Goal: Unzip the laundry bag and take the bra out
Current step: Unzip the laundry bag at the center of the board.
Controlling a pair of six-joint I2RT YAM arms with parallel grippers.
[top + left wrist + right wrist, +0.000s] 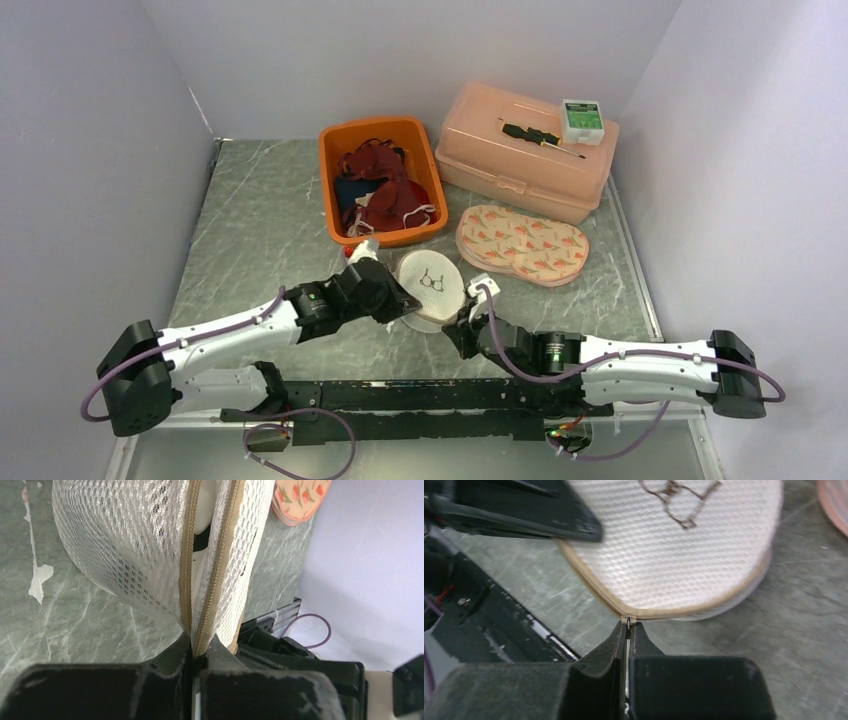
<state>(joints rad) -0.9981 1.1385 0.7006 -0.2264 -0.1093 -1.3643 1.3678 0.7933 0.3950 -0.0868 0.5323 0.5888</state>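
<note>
**A:** What does the left end effector have?

**B:** Its jaws are pinched tight on the edge of the laundry bag, right on the tan zipper. Above the grip the two zipper tapes stand apart. Something white with a dark patch shows in the gap, and I can't tell what it is.

**A:** And the right end effector?

**B:** Closed as well, nipping the small zipper pull at the bag's rim.

**A:** Where does the bag sit?

**B:** On the marbled surface, between the two end effectors and just in front of the orange bin. It's round white mesh, with a brown stitched mark on its upper face.

**A:** Farther out?

**B:** The bin holds dark red and navy garments. To its right is a peach box with its lid shut. A screwdriver and a small green-and-white box lie on the lid. In front of that box lies a patterned pad, near the bag but not touching it.
</note>
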